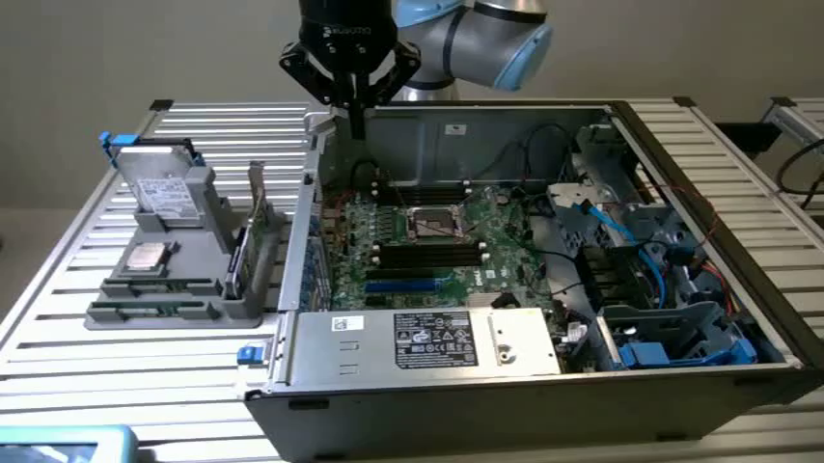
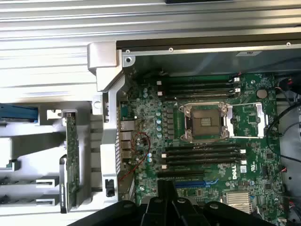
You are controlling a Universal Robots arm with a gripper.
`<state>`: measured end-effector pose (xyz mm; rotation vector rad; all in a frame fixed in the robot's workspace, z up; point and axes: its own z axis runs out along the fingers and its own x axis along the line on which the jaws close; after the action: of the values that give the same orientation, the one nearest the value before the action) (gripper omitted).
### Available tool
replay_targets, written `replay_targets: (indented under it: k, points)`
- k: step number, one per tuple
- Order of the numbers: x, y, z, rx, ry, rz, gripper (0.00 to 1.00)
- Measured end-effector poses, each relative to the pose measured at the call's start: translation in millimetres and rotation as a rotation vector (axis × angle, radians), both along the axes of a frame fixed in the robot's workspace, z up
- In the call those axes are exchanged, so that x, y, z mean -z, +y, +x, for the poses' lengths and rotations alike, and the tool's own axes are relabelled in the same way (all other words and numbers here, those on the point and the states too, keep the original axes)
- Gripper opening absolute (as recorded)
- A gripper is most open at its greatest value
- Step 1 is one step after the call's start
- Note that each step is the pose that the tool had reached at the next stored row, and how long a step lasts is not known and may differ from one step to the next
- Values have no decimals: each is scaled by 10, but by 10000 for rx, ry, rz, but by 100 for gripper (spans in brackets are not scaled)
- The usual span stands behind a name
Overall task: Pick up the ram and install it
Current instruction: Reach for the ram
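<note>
We judged the task barely begun: the gripper (image 1: 357, 116), pressed together on nothing, hung upper centre of the exterior view, the ram (image 1: 152, 311) apparently lay in the grey holder (image 1: 238, 311) lower left, and the memory slots (image 1: 427, 256) were bare.

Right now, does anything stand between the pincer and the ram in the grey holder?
Yes. The shut pincer hangs over the open case; its side wall and the upright green card stand between pincer and holder.

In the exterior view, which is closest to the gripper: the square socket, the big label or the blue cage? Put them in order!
From the gripper, above the case's back edge:
1. square socket, middle of the green board.
2. big label, on the front metal box.
3. blue cage, front corner, exterior view's right.
</note>
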<state>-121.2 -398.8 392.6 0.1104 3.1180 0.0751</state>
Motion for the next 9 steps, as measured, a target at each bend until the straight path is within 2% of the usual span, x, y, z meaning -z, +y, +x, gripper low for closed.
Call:
replay_targets:
  k: [9]
  points:
    - [0,0,0,0,0,-1,11]
